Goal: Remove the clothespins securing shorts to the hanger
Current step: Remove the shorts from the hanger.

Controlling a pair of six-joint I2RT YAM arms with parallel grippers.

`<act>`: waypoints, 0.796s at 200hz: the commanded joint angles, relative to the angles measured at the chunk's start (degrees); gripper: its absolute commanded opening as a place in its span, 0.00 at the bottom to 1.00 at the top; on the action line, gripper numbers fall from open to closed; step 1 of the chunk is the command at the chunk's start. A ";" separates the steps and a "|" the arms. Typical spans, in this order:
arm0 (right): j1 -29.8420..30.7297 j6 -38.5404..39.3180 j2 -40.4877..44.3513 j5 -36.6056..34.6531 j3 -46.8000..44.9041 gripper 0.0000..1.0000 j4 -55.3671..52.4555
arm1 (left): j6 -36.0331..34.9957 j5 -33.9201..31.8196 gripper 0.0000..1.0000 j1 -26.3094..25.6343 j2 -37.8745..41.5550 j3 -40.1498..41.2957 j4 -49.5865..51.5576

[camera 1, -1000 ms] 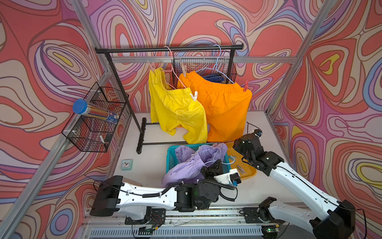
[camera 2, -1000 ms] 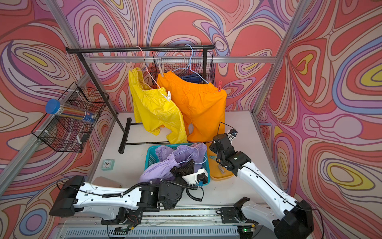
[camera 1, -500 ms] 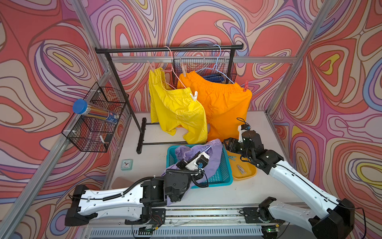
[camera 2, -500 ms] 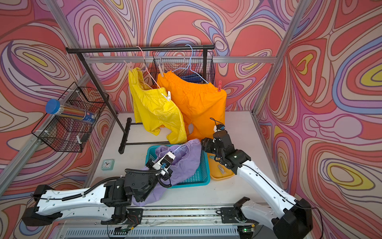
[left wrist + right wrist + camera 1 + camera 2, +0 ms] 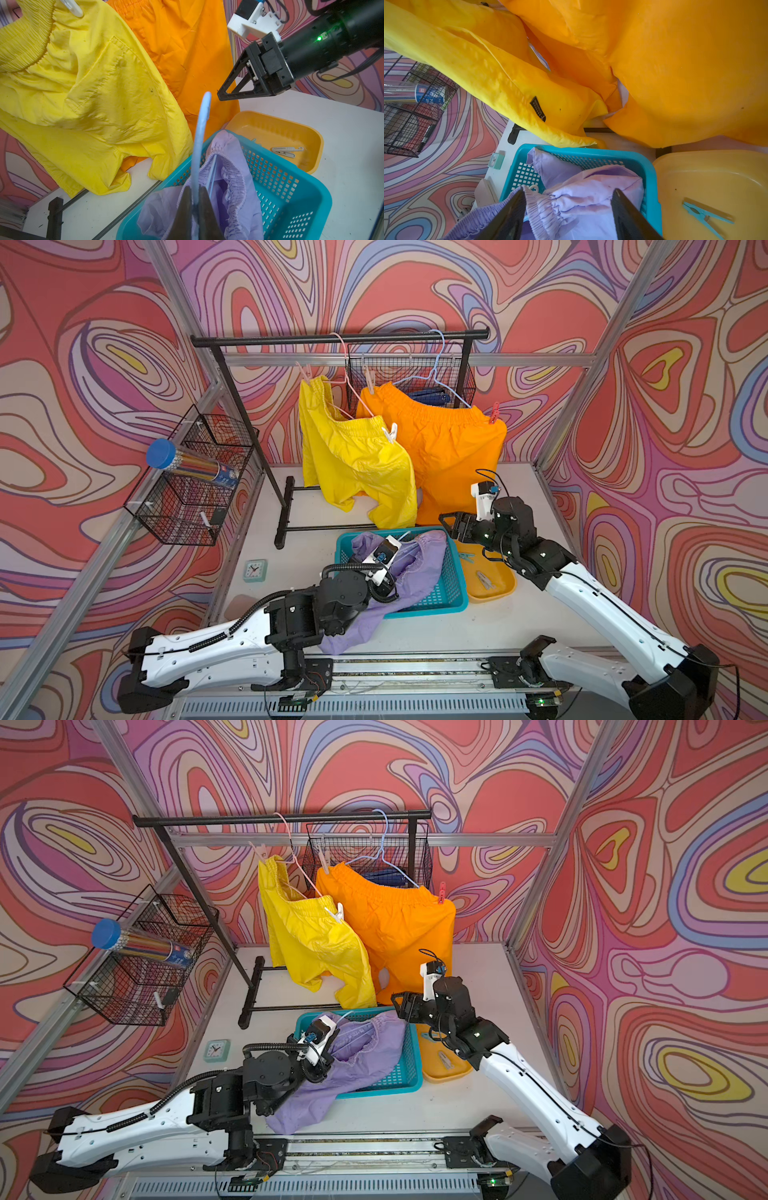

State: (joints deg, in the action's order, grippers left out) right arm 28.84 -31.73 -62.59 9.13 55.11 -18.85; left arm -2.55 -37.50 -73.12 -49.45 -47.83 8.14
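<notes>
The left fingers (image 5: 182,214) are pinched shut on the pale blue hanger (image 5: 200,128), whose frame dips into the waistband of the lilac shorts (image 5: 232,149) in the teal basket (image 5: 291,187), while the right fingers (image 5: 510,216) hang wide apart above that cloth. Two clothespins (image 5: 283,151) lie in the orange tray (image 5: 311,137). The smart play looks like drawing the hanger straight out so the elastic doesn't snag.

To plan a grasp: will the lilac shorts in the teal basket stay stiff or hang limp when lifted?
Probably limp: the lilac shorts sag in folds over the teal basket rim. Likely light, since the fabric looks thin and crumpled.
</notes>
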 commanded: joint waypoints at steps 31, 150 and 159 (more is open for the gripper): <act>-0.23 2.70 -2.22 4.10 1.01 0.65 -2.83 | 3.43 -0.47 0.00 0.81 -1.46 -0.19 2.01; 4.92 3.58 -4.52 11.01 -1.47 0.51 -3.29 | 3.84 -4.63 0.00 1.80 -2.22 -2.41 2.52; 5.40 3.85 -4.95 11.29 -1.69 0.50 -2.72 | 3.75 -4.35 0.00 1.78 -2.47 -2.57 2.07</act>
State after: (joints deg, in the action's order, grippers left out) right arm 32.49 -29.36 -66.94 19.68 53.65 -21.85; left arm 0.25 -40.21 -71.61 -51.42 -47.94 10.20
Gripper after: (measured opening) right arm 0.505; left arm 0.074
